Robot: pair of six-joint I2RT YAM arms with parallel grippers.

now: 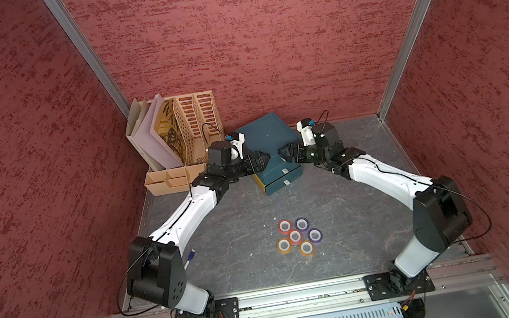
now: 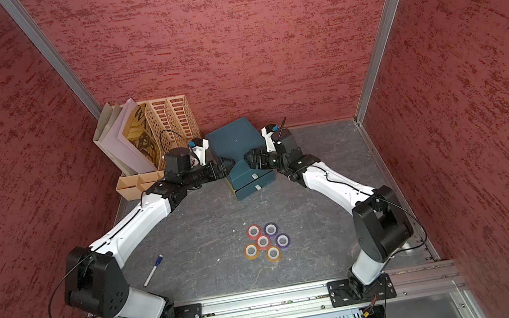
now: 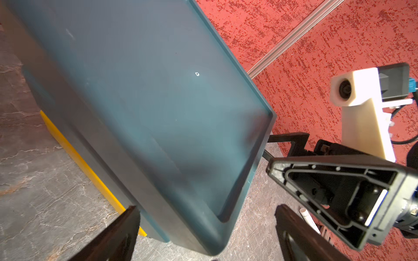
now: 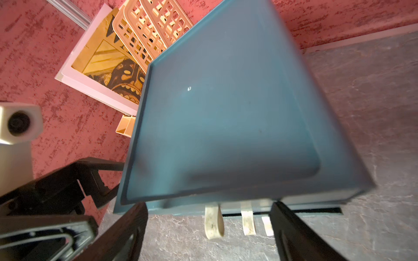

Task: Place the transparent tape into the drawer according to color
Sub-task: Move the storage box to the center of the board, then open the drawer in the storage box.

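Several small tape rolls with white cores lie clustered on the grey table in both top views: two red [image 1: 284, 226], two purple [image 1: 302, 224] and two orange [image 1: 284, 245]. Behind them stands the dark teal drawer unit [image 1: 268, 136], its drawers shut, with white pull tabs [image 4: 213, 223] hanging from the fronts. My left gripper [image 1: 264, 160] is open at the unit's front left top corner, which shows between its fingers [image 3: 126, 228]. My right gripper [image 1: 283, 156] is open over the front right edge [image 4: 208, 206], astride the pull tabs and holding nothing.
A beige file organizer [image 1: 196, 120] with folders and a small divided tray [image 1: 167, 181] stands at the back left, close to my left arm. A pen [image 2: 153, 270] lies near the left arm's base. Red walls enclose the table on three sides.
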